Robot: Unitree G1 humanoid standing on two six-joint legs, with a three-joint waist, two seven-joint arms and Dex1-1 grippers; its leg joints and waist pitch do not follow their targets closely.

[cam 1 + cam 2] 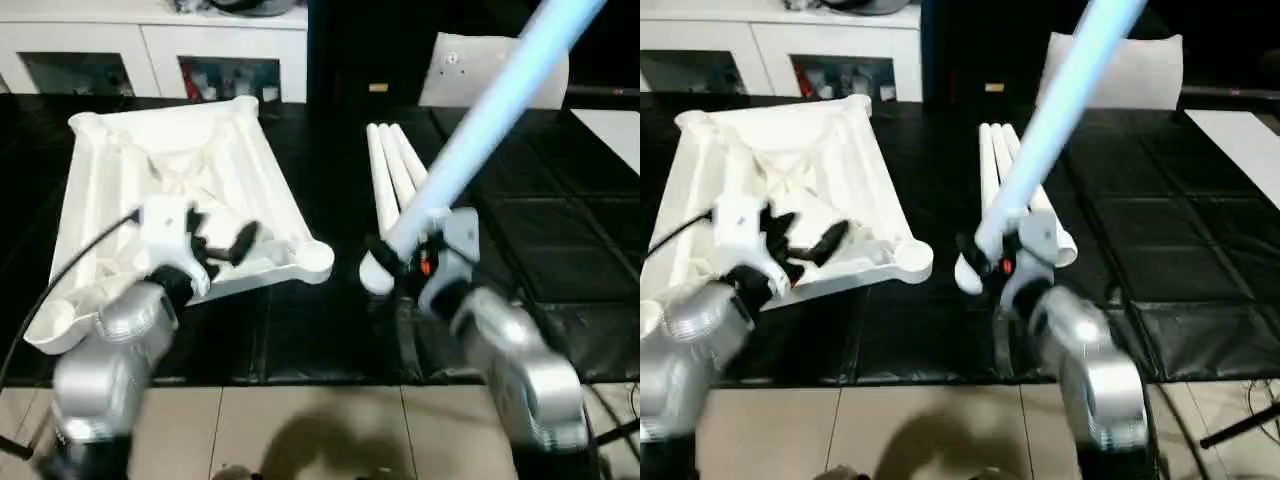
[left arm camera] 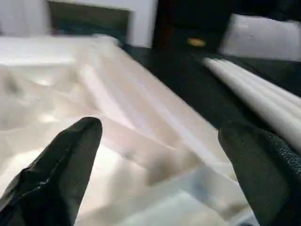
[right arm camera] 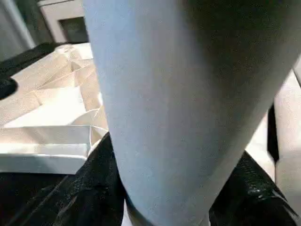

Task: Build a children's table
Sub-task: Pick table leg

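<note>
Holding one white tube leg (image 1: 480,125) near its lower end, the right end effector (image 1: 408,262) has its two black fingers clamped around the tube, which slants up and away toward the far right of the head views. The tabletop (image 1: 170,190) lies upside down on the black desk (image 1: 560,250), ribbed underside up, with a round corner socket (image 1: 314,257) at its near right corner, just across a strip of bare desk from the leg's lower end. The left end effector (image 1: 218,243) hovers over the near edge of the tabletop with its fingers (image 2: 70,160) spread wide apart and nothing between them. Three more legs (image 1: 397,175) lie side by side on the desk behind the right end effector. The likely next step is seating the held leg in that near socket, and the main risk comes from the leg's length: gripped so low, its long free end gives plenty of leverage, so it could twist in the fingers or meet the socket at a slant and jam on the rim instead of sliding in. With the left end effector not gripping anything, the light tabletop could slide or tip under a sideways push. A swing of the tube could also knock the loose legs and set them rolling.
</note>
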